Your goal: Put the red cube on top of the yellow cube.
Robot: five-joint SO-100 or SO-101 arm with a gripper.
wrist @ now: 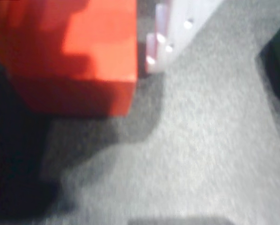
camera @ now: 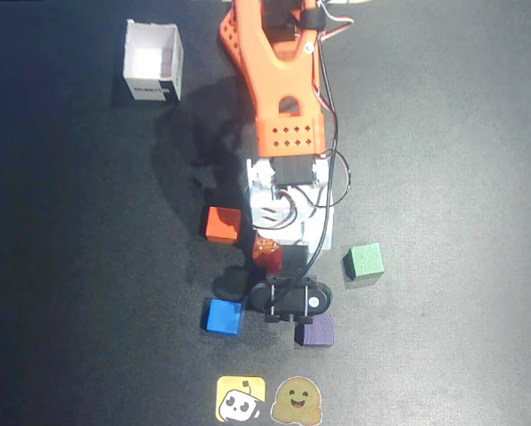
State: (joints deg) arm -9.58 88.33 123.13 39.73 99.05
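The red cube (camera: 265, 255) sits on the dark mat under the tip of my gripper (camera: 276, 250). In the wrist view it fills the top left (wrist: 100, 51), resting on the mat. A narrow dark gap separates it from the white finger (wrist: 177, 23) on its right. The other finger is hidden in the dark at the left. The jaws stand apart around the cube and do not clamp it. A more orange-red cube (camera: 222, 224) lies just left of the gripper. The yellow cube is not in view.
A green cube (camera: 363, 262) lies to the right, a blue cube (camera: 222, 317) and a purple cube (camera: 315, 331) below the wrist camera. Two flat stickers, a yellow one (camera: 241, 399) and a brown one (camera: 298, 401), lie at the bottom edge. A white open box (camera: 153, 60) stands top left.
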